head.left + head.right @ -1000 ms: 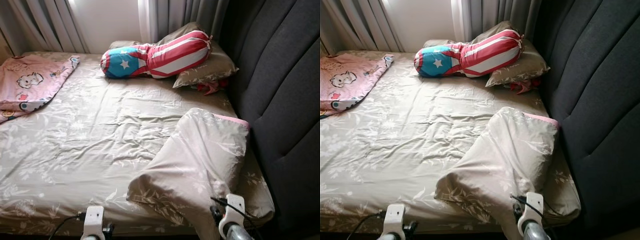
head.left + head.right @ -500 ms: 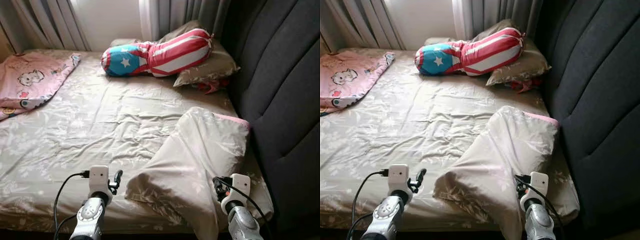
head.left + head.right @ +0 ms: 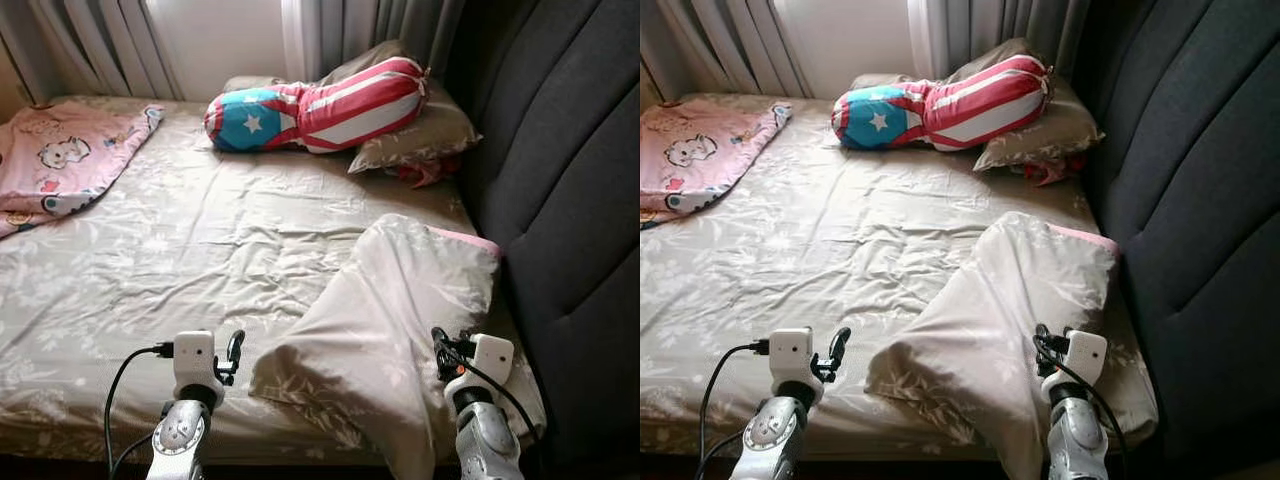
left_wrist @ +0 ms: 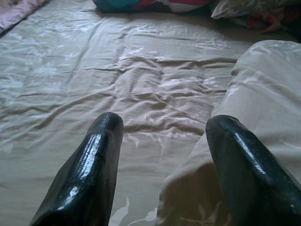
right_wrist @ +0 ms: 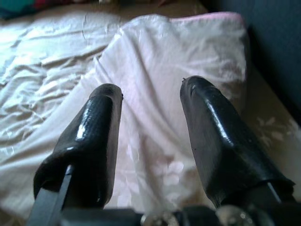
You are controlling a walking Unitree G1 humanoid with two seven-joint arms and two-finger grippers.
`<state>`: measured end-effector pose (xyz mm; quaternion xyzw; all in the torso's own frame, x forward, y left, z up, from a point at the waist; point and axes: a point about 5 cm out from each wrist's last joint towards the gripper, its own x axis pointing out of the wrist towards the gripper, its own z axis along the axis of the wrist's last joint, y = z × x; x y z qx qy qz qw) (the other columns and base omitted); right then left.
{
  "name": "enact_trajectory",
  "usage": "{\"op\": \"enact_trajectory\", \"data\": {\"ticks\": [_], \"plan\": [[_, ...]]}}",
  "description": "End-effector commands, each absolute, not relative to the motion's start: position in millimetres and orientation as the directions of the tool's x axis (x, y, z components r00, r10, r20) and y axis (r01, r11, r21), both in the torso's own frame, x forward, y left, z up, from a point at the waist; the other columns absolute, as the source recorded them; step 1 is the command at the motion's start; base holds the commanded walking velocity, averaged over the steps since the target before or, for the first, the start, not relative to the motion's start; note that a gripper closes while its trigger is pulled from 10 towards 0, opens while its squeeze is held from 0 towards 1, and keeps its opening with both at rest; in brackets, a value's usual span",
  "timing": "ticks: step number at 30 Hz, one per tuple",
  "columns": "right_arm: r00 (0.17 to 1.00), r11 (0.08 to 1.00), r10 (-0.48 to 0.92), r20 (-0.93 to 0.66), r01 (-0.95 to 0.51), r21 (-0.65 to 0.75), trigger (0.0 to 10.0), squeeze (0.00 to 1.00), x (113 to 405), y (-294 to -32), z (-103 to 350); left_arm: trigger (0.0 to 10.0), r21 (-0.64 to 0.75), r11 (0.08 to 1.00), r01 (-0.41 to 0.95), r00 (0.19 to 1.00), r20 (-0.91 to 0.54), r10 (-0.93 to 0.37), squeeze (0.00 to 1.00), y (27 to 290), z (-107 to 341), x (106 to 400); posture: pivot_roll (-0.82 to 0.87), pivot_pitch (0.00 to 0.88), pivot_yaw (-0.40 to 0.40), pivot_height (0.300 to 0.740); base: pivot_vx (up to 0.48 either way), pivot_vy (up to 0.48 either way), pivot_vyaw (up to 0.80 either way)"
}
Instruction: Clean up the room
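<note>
With both the left gripper (image 4: 162, 165) and right gripper (image 5: 150, 136) spread and holding nothing, pinching only the loose beige floral pillowcase (image 3: 400, 320) may slip the pillow out.

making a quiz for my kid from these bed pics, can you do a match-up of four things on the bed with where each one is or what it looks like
Things:
1. star-and-stripes bolster
2. pink cartoon blanket
3. near pillow
4. left end effector

Descriptions:
A. open, over the sheet beside the near pillow's corner
B. lying crumpled near the front side edge, by the dark headboard
C. at the far left corner of the bed
D. resting across the far pillow by the curtains

Pairs: 1-D, 2-C, 3-B, 4-A
</note>
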<state>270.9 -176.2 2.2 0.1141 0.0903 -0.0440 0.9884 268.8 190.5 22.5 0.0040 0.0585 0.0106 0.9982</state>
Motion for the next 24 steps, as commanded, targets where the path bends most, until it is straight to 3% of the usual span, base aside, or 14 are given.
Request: {"op": "enact_trajectory", "data": {"ticks": [1, 7, 24], "plan": [[0.981, 0.971, -0.069, -0.183, 0.108, 0.213, 10.0, 0.00, 268.2, -176.9, 1.4, 10.0, 0.001, 1.000, -0.025, 0.992, -0.126, 0.024, 0.00, 188.1, 21.8, 267.7, -0.03, 0.011, -0.027, 0.740, 0.000, 0.000, 0.00], [0.981, 0.973, -0.058, -0.185, 0.096, 0.209, 10.0, 0.00, 266.0, -174.2, 0.1, 10.0, 0.000, 1.000, -0.017, 0.992, -0.125, 0.017, 0.00, 184.9, 23.6, 268.8, -0.03, 0.000, -0.026, 0.740, 0.000, 0.000, 0.00], [0.980, 0.974, -0.037, -0.194, 0.079, 0.212, 10.0, 0.00, 267.7, -168.5, 0.4, 10.0, 0.011, 1.000, -0.023, 0.990, -0.142, 0.024, 0.00, 189.2, 25.4, 270.2, -0.02, 0.012, -0.021, 0.740, 0.312, 0.000, 0.00]]}}
